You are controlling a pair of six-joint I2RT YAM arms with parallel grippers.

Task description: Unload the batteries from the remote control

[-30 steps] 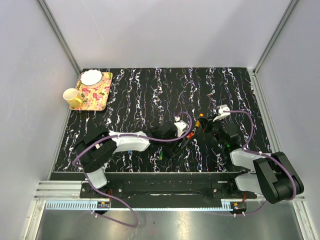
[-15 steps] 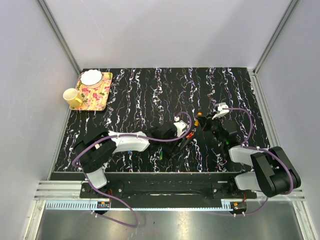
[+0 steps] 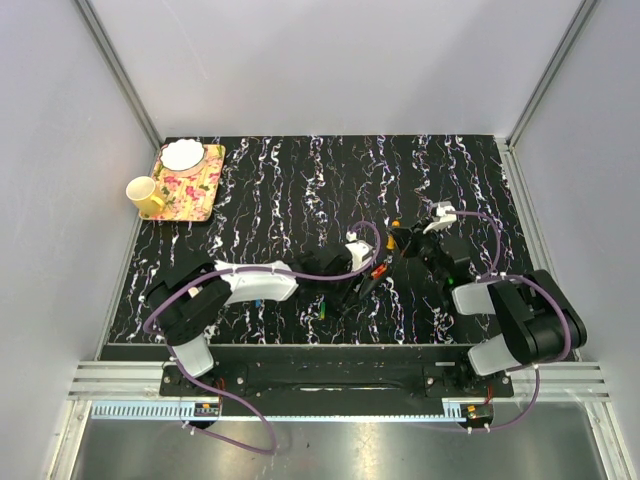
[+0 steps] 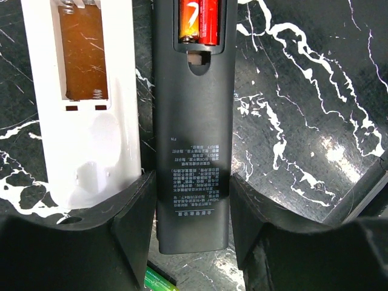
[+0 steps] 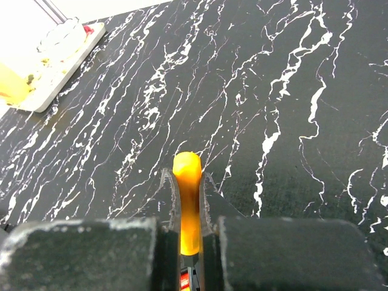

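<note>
A black remote control (image 4: 193,121) lies back-up on the table, its cover off. Two batteries (image 4: 199,21), orange and red, sit in its bay. My left gripper (image 4: 193,182) is shut on the remote's lower end, a finger against each side. A white remote (image 4: 85,121) with an empty bay lies just left of it. One green battery (image 4: 159,282) rests loose on the table under my left gripper and shows again as the green battery (image 3: 323,308). My right gripper (image 5: 187,176) is shut on a slim orange piece (image 5: 187,200) with a rounded tip, above bare table right of the remotes.
At the far left corner a floral tray (image 3: 195,190) carries a white bowl (image 3: 182,155), with a yellow mug (image 3: 145,195) beside it. Metal frame rails run along the table's left and right edges. The right arm's base (image 3: 520,325) sits at the near right.
The right arm has swung left and its gripper, still holding the orange piece, has come closer to the remotes. The left arm has not moved.
</note>
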